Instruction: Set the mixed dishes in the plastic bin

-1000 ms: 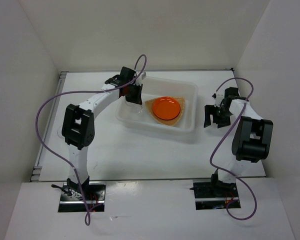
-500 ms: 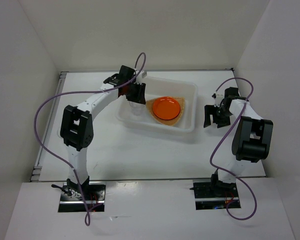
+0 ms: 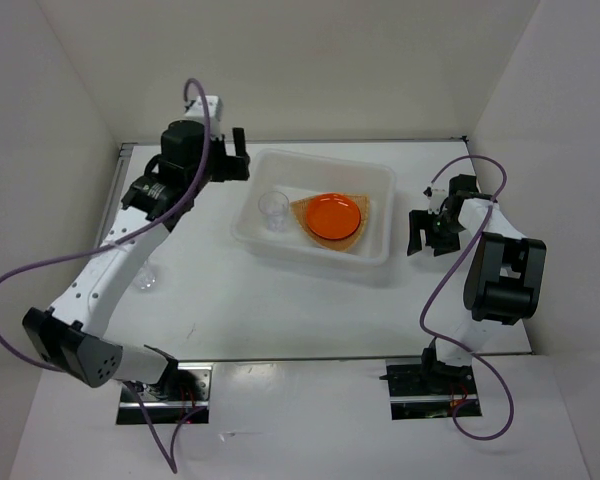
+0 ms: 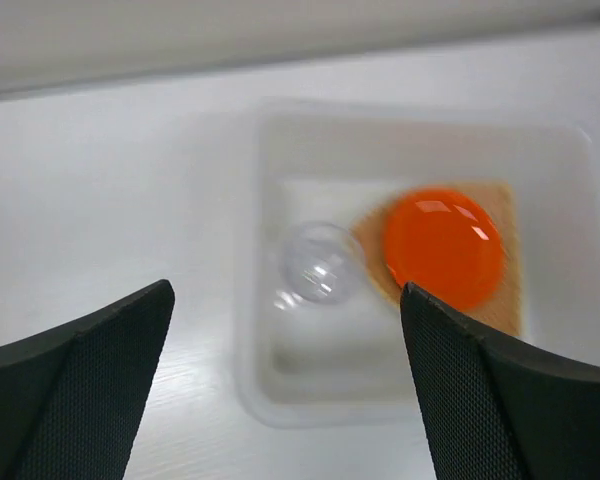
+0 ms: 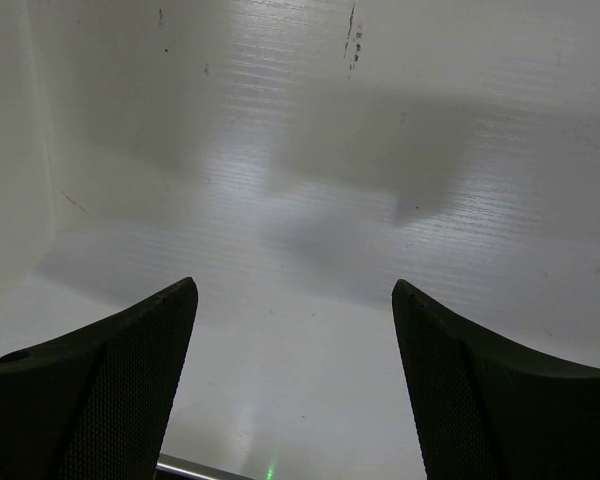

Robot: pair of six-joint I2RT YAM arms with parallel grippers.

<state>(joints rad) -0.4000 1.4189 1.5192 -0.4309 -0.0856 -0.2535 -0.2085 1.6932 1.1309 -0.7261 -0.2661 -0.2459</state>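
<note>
Wide apart and empty, my left gripper (image 3: pixel 238 158) hangs above the table (image 3: pixel 280 310), just left of the plastic bin (image 3: pixel 380 175). Farther left, a clear cup (image 3: pixel 145 281) sits on the table. Inside the bin a second clear cup (image 3: pixel 273 208) stands beside the orange plate (image 3: pixel 332 215), which lies on the tan woven plate (image 3: pixel 365 205). Right of the bin, my right gripper (image 3: pixel 427 232) is spread open too, holding nothing.

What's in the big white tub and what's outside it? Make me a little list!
Tub: white translucent rectangular plastic bin
Inside: small clear cup; round orange plate on tan woven plate
Outside: second clear cup on table, left of bin
Left tool: open, empty
Right tool: open, empty
</note>
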